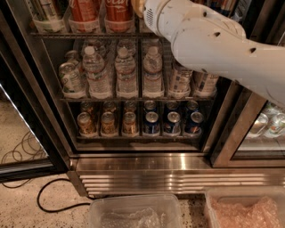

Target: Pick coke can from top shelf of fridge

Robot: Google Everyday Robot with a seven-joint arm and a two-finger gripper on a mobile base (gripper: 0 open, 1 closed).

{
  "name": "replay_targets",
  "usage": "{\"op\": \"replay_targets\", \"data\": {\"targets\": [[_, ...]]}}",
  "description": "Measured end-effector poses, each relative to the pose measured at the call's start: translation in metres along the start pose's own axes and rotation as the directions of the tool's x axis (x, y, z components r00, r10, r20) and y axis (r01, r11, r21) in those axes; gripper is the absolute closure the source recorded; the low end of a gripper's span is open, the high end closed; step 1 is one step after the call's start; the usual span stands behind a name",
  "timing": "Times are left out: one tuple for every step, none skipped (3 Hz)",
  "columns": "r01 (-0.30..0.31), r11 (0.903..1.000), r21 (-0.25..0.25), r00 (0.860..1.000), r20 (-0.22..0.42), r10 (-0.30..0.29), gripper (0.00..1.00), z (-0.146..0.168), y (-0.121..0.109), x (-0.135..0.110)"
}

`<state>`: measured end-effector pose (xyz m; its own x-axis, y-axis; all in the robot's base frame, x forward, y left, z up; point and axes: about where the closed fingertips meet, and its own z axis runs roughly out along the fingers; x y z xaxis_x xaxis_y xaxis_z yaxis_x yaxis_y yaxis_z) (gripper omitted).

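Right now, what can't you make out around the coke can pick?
The gripper: camera view, at the top edge right of the coke cans; mostly cut off by that edge.
The coke cans: upper halves cut off by the top edge.
The top shelf: right part hidden behind the arm.
Contact between gripper and a can: cannot tell.

White arm (pixel 213 49) extended, gripper (pixel 137 6) at top edge

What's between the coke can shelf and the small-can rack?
Camera view: the water bottle rack; the end effector is at the top shelf, beside the coke can.
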<state>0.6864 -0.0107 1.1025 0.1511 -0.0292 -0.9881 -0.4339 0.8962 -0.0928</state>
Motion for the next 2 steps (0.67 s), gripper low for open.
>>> {"op": "replay_targets", "data": {"targets": [[0.007,0.9999,-0.007,1.000,-0.010,-0.007,1.00,-0.0060,0.0041,0.0008],[0.009,1.0000,0.003,1.000,-0.022,-0.009,1.00,-0.0128,-0.0003,0.0042]]}}
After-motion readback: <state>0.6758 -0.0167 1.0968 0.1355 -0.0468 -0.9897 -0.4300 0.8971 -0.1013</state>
